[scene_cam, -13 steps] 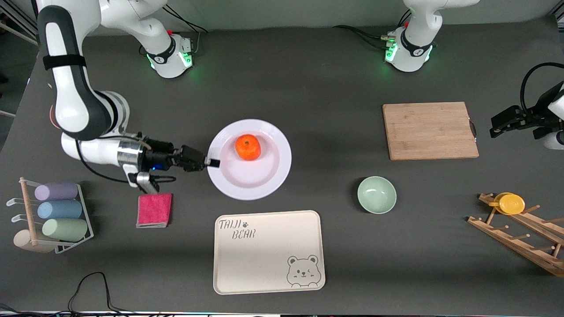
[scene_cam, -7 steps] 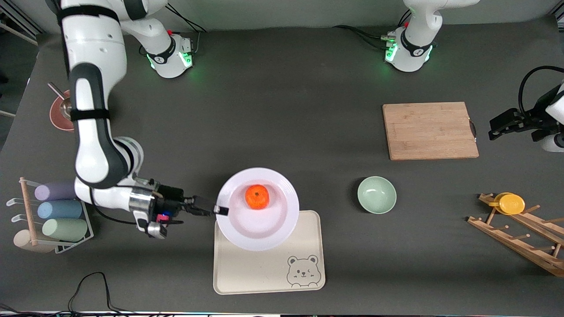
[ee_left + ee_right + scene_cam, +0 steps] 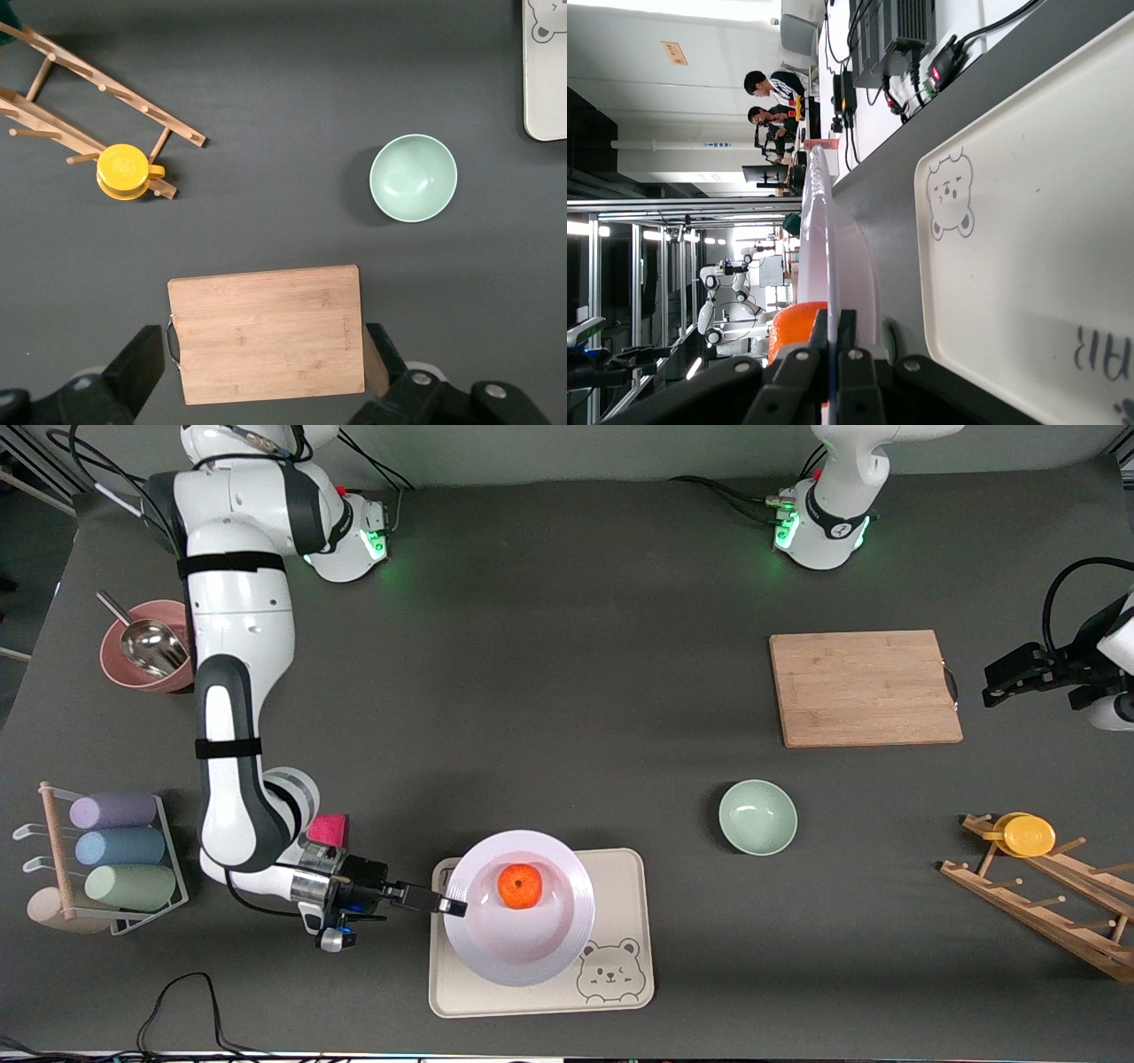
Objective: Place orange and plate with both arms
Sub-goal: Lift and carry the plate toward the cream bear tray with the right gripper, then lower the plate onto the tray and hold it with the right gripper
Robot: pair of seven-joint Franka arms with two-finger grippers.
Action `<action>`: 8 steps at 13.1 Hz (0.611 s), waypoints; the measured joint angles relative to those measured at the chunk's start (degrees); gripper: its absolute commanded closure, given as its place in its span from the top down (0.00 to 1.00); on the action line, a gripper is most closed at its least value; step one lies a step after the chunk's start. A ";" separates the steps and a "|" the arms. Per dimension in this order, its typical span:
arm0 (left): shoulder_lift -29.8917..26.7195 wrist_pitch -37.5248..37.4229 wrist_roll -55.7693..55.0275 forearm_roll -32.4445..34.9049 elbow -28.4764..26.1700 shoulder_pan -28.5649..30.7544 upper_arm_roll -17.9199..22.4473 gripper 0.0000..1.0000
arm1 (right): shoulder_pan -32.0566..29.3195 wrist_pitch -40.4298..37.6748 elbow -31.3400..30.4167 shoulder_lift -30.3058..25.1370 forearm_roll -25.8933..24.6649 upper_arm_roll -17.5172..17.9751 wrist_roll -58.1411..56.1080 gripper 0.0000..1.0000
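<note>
We see the right gripper clamped tight on the rim of the plate, at the edge facing the right arm's end of the surface. In the right wrist view its two fingers pinch the thin rim of the plate between them, and the plate hangs clear above the bear tray, tilted rather than level. The orange sits inside the plate's shallow centre; the right wrist view shows the orange just past the fingertips. In the front view the plate is over the cream bear tray, covering most of its printed lettering, while the bear drawing stays visible at the corner nearer the camera.

Beside the right arm's wrist lies a pink cloth, partly hidden by the arm. Toward that end of the surface stand a wire rack of pastel cups and, farther from the camera, a pink bowl holding a metal scoop.

The left gripper waits with its jaws spread wide and empty, up over the edge of the surface beside the wooden cutting board. Its wrist view looks down on the cutting board, the mint-green bowl and a yellow cup on a wooden peg rack.
</note>
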 measured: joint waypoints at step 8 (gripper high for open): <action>0.00 0.00 0.00 -0.01 0.01 0.00 -0.02 1.00 | -2.13 5.59 9.26 11.07 4.12 3.70 -3.09 0.00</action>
